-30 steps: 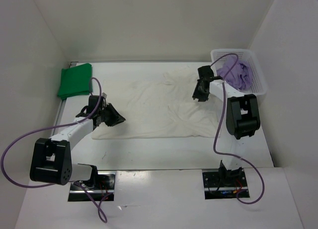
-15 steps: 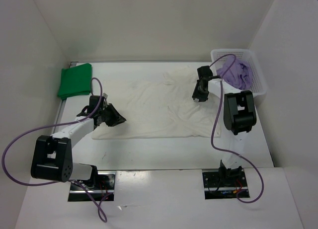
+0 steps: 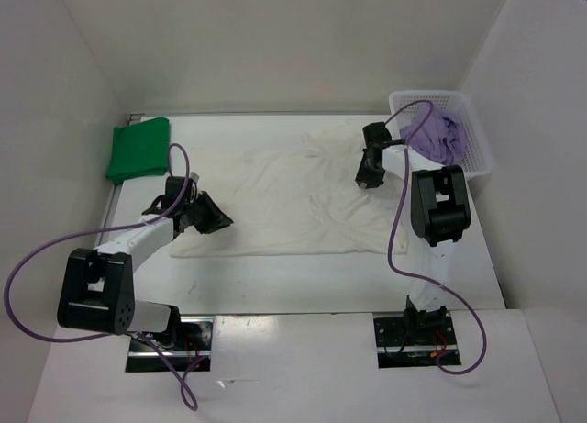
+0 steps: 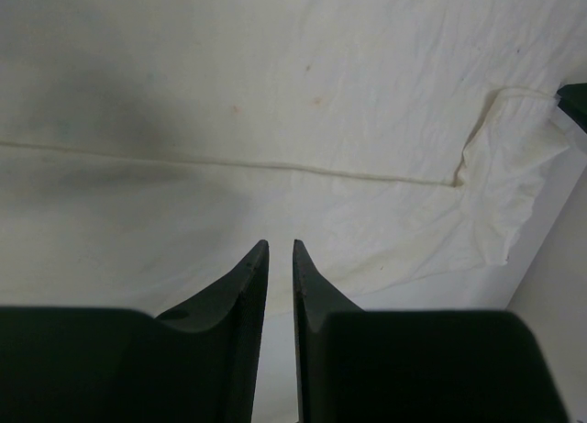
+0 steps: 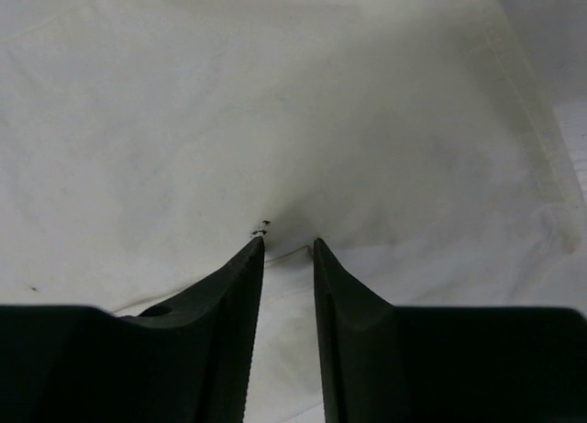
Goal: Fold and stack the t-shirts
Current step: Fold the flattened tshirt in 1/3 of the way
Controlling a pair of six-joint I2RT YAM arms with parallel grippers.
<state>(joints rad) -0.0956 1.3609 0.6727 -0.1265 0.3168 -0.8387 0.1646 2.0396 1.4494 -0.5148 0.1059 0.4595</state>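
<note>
The white t-shirt [image 3: 293, 203] lies spread across the middle of the table and fills both wrist views [image 4: 275, 93] [image 5: 275, 102]. My left gripper [image 3: 218, 221] [image 4: 278, 246] hovers low over the shirt's left part, its jaws drawn to a narrow slit. At the shirt's upper right, my right gripper [image 3: 367, 178] [image 5: 288, 241] presses its tips into the fabric. Its jaws stand apart, with a small ridge of cloth puckered between them. The green t-shirt [image 3: 138, 149] lies folded at the back left. The purple t-shirt [image 3: 438, 137] sits bunched in the basket.
The white perforated basket [image 3: 481, 148] stands at the back right corner, close behind the right arm. White walls close in the table on the left, back and right. Purple cables loop from both arms.
The right arm's elbow has swung toward the back and its gripper has come down onto the shirt. The left arm has not moved.
</note>
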